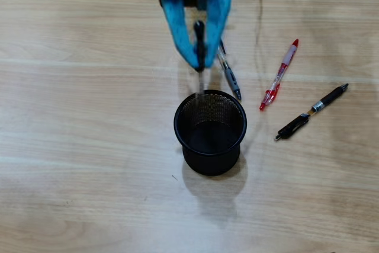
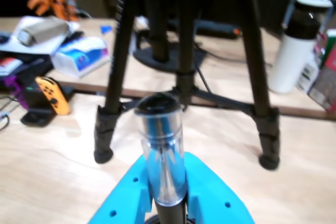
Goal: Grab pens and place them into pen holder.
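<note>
Blue fingers (image 1: 199, 63) hold 1 pen (image 1: 199, 42); 3 pens on table; 1 holder (image 1: 210, 131).

Four pens (image 1: 200, 44), one pen holder (image 1: 210, 131)

In the overhead view the claw (image 1: 199, 57) was cut off by the top edge, and it covered the upper part of the grey pen (image 1: 230, 78) lying on the counter (image 1: 89, 146). In the wrist view the held pen (image 2: 160, 150) was blurred and near, its lower end cut off by the bottom edge. The tripod (image 2: 184, 51) behind it ran out past the top edge.
</note>
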